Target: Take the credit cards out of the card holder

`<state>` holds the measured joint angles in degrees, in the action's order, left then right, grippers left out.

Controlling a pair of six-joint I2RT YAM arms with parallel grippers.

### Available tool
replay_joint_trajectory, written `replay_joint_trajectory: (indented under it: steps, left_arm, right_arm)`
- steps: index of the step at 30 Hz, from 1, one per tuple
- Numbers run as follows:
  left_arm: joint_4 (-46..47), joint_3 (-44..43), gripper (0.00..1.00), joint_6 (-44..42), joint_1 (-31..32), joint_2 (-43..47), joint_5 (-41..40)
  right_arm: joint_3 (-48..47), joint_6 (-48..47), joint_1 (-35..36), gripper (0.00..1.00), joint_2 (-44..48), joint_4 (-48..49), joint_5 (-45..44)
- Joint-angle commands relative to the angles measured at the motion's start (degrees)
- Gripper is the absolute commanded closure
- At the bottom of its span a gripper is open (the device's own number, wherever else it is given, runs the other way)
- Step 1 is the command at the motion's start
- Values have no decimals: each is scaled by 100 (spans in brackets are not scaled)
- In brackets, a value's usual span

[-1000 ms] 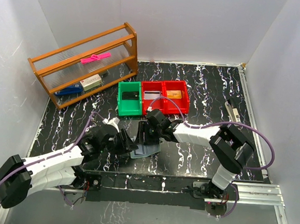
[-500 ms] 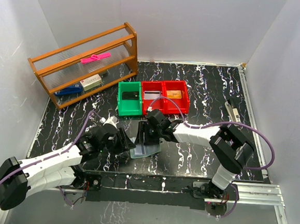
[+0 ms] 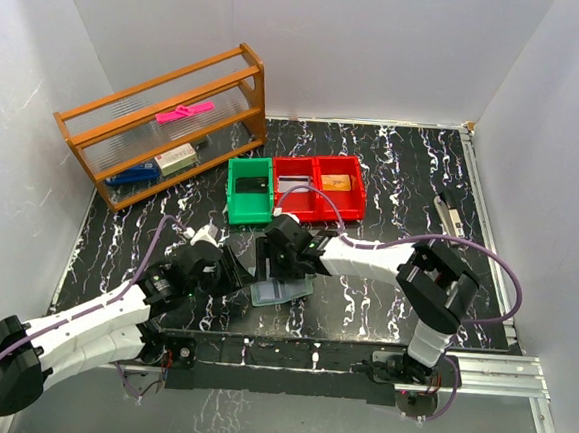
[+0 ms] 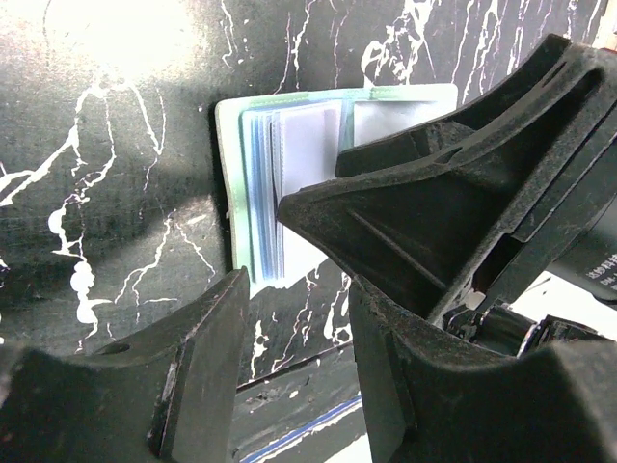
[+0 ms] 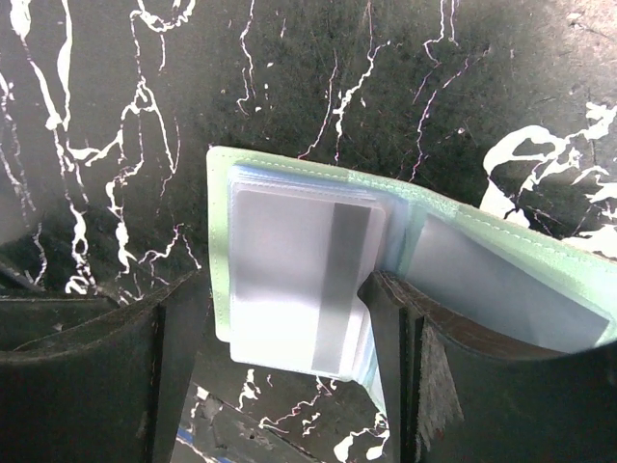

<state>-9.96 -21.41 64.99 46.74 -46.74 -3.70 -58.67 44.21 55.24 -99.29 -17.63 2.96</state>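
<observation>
The card holder [image 3: 284, 290] lies open near the table's front edge, pale blue inside with green edging [image 5: 220, 251]. A whitish credit card [image 5: 299, 280] with a grey stripe sits in the sleeves of its left half. My right gripper [image 5: 280, 386] is open and straddles that half, one fingertip [image 5: 395, 309] resting at the fold. In the left wrist view the card holder [image 4: 284, 164] is partly hidden behind the right gripper's black body [image 4: 453, 193]. My left gripper [image 4: 299, 367] stands open just short of the holder, with nothing between its fingers.
A green bin [image 3: 233, 197] and two joined red bins [image 3: 310, 210] stand behind the holder, flat items inside them. A wooden rack [image 3: 161, 126] is at the back left. A small tool [image 3: 448, 213] lies at the right. The table's front rail [image 3: 289, 349] is close.
My right gripper's jaws have spread wider and it has turned slightly over the holder. The left arm has drawn back slightly from the holder.
</observation>
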Motion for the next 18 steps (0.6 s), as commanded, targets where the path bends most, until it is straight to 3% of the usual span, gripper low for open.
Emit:
replay_joint_trajectory:
  steps: [1,13,14,18]
  left_arm:
    - [-212,-10,56,55,-3,124,-118]
    - [-319,-91,56,-30,1,123,-156]
    - [-314,-91,56,-37,2,122,-152]
    - [-376,-108,56,-32,-1,153,-189]
  right_arm:
    - [-244,-28,180,35,-443,-680,-729]
    - [-210,-36,206,59,-426,-477,-471]
    - [-222,-37,206,58,-425,-481,-453]
    - [-316,-36,209,37,-401,-592,-537]
